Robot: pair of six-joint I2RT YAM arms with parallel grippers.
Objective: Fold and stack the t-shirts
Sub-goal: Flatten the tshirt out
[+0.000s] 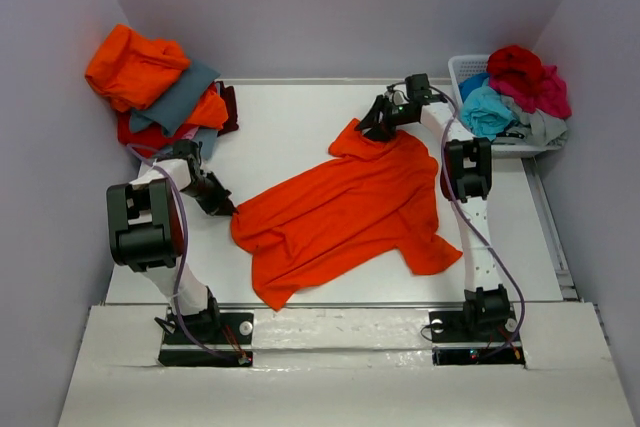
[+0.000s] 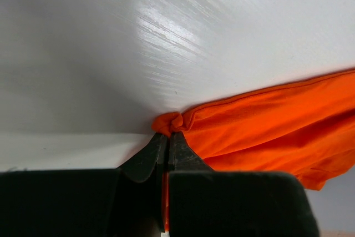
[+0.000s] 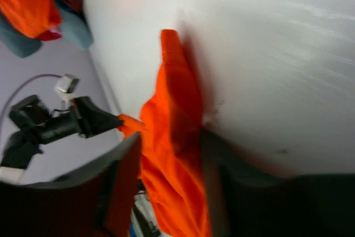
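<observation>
Pale lilac walls enclose a white table (image 1: pixel 300 117) on three sides; its glossy top shows faint streaks in both wrist views.

Item 1. Orange t-shirt (image 1: pixel 340 212), the largest thing on the table, lying mid-table between the two arms. It is spread open but creased. Its long axis runs diagonally from near-left to far-right. One sleeve sticks out at the near right, and a narrow corner points to the far side. I cannot tell which end carries the collar.

Item 2. Pile of t-shirts (image 1: pixel 160 92), far-left corner, against the wall. Bright orange lies on top, then slate-grey, more orange, red and a dark maroon edge. The heap is loose and well apart from the spread shirt.

Item 3. White slatted basket (image 1: pixel 462 69), far-right corner, heaped above its rim with turquoise, crimson and grey garments. It stands just beyond the right arm's elbow.

Item 4. Left gripper (image 2: pixel 168 137), at the spread shirt's left edge, low on the table. Its jaws are clenched on a small bunched knot of orange cloth.

Item 5. Right gripper (image 3: pixel 169 148), at the shirt's far corner. Its jaws are parted and straddle a raised fold of orange cloth that runs between them, not pinched together.

Item 6. Purple cables (image 1: pixel 180 227), routed along both arms.
</observation>
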